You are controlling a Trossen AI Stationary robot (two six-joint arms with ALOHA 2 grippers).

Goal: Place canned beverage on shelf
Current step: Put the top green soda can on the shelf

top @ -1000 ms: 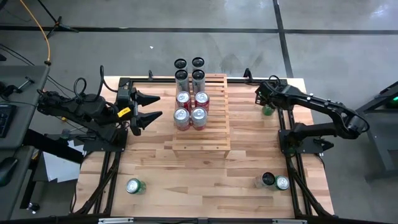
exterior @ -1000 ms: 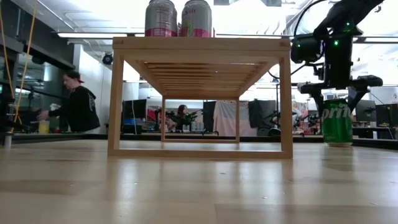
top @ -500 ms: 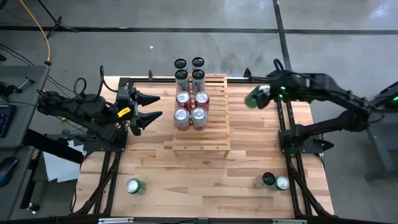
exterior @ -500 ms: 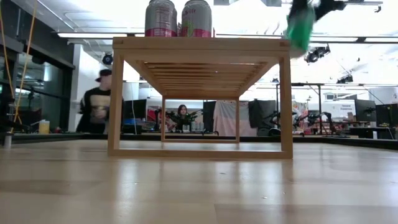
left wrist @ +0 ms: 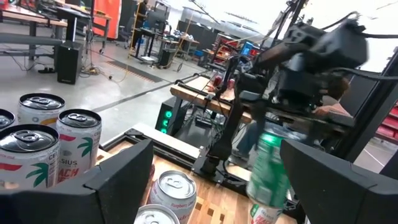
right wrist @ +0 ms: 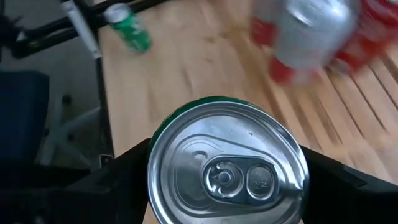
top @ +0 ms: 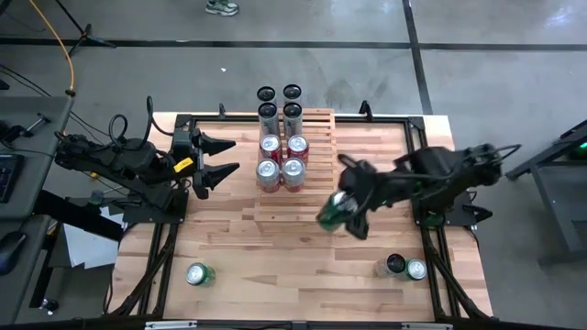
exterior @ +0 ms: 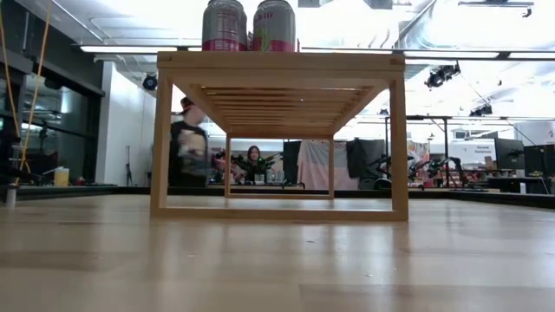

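Nearest the front edge of the tabletop [top: 303, 266], a green can [top: 197, 274] is seen standing by the left front corner and two more cans [top: 404, 268] stand by the right front corner. Just beyond them, the right gripper [top: 347, 207] is carried over the shelf's right front corner, its fingers clamped around a green canned beverage [top: 332, 211], held tilted with its lid toward the wrist. The shelf [top: 295, 197] lies to the left of that can, directly under it, its long axis running front to back, so the right arm is clearly the nearer. Farther back, red cans [top: 282, 158] and dark cans [top: 279, 103] fill the shelf's rear rows. The left gripper [top: 220, 159] is parked by the left edge, spread wide, gripping nothing.
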